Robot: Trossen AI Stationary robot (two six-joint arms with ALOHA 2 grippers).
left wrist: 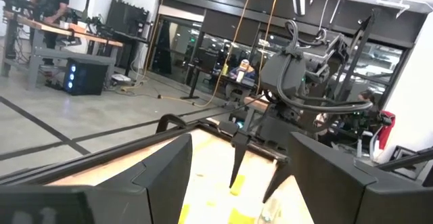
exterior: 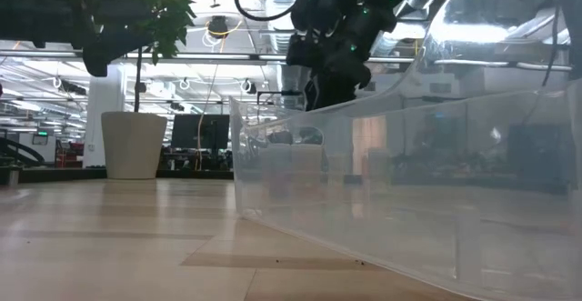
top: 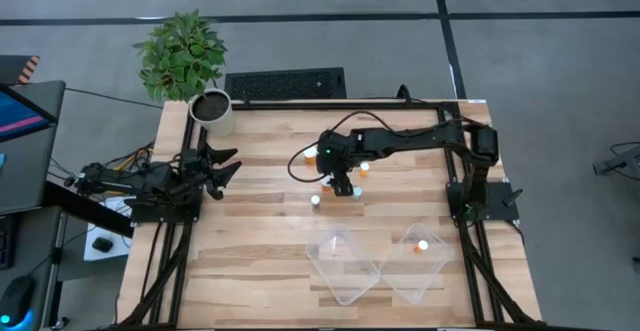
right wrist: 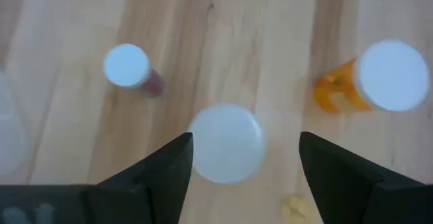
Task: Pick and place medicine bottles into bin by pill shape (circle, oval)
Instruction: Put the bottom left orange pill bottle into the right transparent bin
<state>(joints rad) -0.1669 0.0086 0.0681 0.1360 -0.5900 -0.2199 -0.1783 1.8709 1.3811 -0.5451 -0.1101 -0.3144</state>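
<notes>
Resting at the table's left edge, the left gripper (top: 222,166) has its fingers spread wide with nothing between them; just behind it stands a white plant pot (top: 213,112) holding a leafy plant (top: 181,51). Toward the middle of the wooden table (top: 260,251), the right gripper (top: 343,184) points straight down among a small cluster of medicine bottles (top: 316,200). Its fingers are parted and hold nothing. In the right wrist view a white-capped bottle (right wrist: 225,143) stands upright directly between the two fingertips, untouched by either, with a smaller capped bottle (right wrist: 126,65) to one side and an orange-bodied bottle (right wrist: 379,78) to the other. A loose yellow pill (right wrist: 293,206) lies on the wood close by.

Near the front edge sit two clear plastic bins: the left bin (top: 343,261) shows nothing inside, while the right bin (top: 421,262) holds one orange bottle (top: 421,245) with a white cap.

From table height, the near bin's clear wall (exterior: 382,183) fills most of the picture and blurs whatever stands behind it, so the bottles cannot be made out there; only the right arm (exterior: 332,37) shows above it. From above, the gripper hides part of the cluster, so the number of bottles is unclear.
</notes>
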